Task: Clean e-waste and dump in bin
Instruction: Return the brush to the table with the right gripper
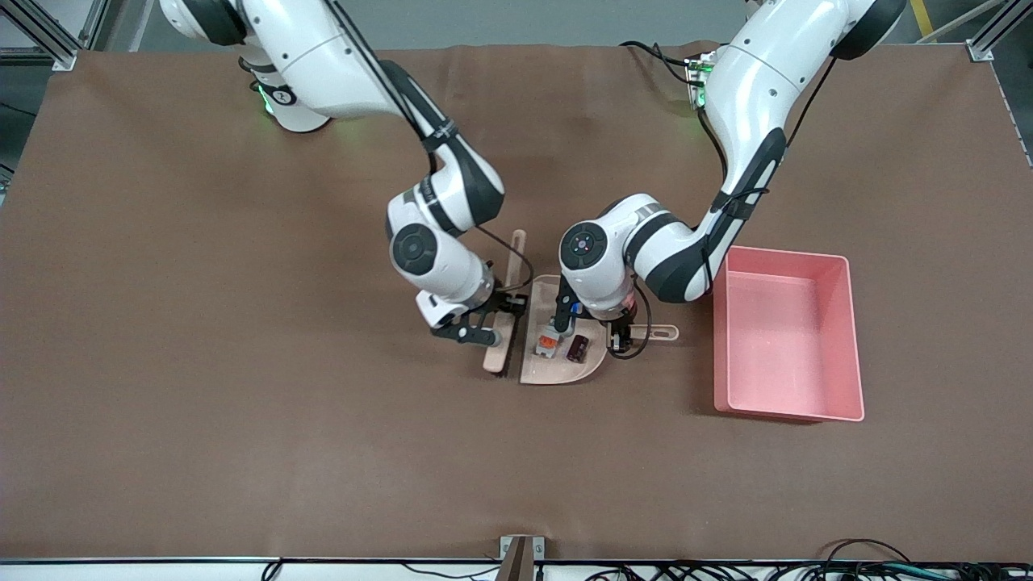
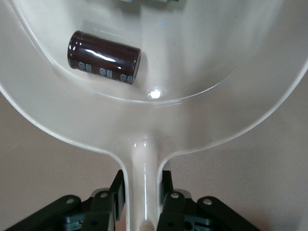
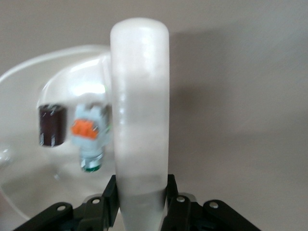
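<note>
Both pieces of e-waste lie in the beige dustpan (image 1: 557, 369): a white-grey part with orange and green bits (image 1: 547, 343) and a dark cylinder-like block (image 1: 576, 348). My left gripper (image 1: 625, 331) is shut on the dustpan's handle (image 2: 143, 163), and its wrist view shows the dark block (image 2: 103, 57) inside the pan (image 2: 202, 57). My right gripper (image 1: 492, 319) is shut on a beige brush (image 1: 516, 258), which stands against the pan's open edge. The right wrist view shows the brush handle (image 3: 139, 106), the dark block (image 3: 52, 125) and the white-grey part (image 3: 89, 132). The pink bin (image 1: 779, 339) stands beside the dustpan, toward the left arm's end.
A brown cloth (image 1: 242, 403) covers the whole table. Cables and a small bracket (image 1: 520, 557) lie along the table edge nearest the front camera.
</note>
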You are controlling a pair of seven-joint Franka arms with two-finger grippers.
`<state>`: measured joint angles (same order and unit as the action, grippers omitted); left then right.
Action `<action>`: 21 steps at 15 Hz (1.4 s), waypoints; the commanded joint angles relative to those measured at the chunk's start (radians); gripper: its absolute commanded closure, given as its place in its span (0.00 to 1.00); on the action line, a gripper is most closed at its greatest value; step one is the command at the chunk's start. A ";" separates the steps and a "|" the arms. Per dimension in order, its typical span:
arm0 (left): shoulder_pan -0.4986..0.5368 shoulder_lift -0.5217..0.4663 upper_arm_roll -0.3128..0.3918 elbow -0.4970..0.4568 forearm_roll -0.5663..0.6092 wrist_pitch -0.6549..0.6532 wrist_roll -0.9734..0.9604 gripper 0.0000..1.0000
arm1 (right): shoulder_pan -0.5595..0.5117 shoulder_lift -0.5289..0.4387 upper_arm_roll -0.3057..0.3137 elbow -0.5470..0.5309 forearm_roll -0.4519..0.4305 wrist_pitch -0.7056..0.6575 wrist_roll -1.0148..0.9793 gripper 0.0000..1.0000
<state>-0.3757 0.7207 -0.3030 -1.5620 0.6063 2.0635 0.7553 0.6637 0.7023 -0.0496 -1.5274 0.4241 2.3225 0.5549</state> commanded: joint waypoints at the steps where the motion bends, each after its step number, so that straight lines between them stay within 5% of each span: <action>1: -0.003 0.013 0.001 0.023 -0.008 -0.017 -0.010 1.00 | -0.047 -0.075 -0.025 -0.023 -0.112 -0.099 -0.035 0.99; 5: -0.003 0.008 0.001 0.023 -0.011 -0.017 -0.013 1.00 | -0.145 -0.159 -0.053 -0.065 -0.172 -0.216 -0.140 0.99; 13: 0.003 -0.047 -0.002 0.071 -0.053 -0.118 -0.028 1.00 | -0.372 -0.377 -0.061 -0.347 -0.284 -0.199 -0.384 0.99; 21: 0.009 -0.087 -0.024 0.074 -0.091 -0.117 -0.056 1.00 | -0.535 -0.416 -0.061 -0.540 -0.291 0.001 -0.613 0.99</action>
<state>-0.3714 0.6735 -0.3178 -1.4870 0.5519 1.9639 0.7061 0.1658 0.3222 -0.1296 -1.9833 0.1551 2.2503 -0.0140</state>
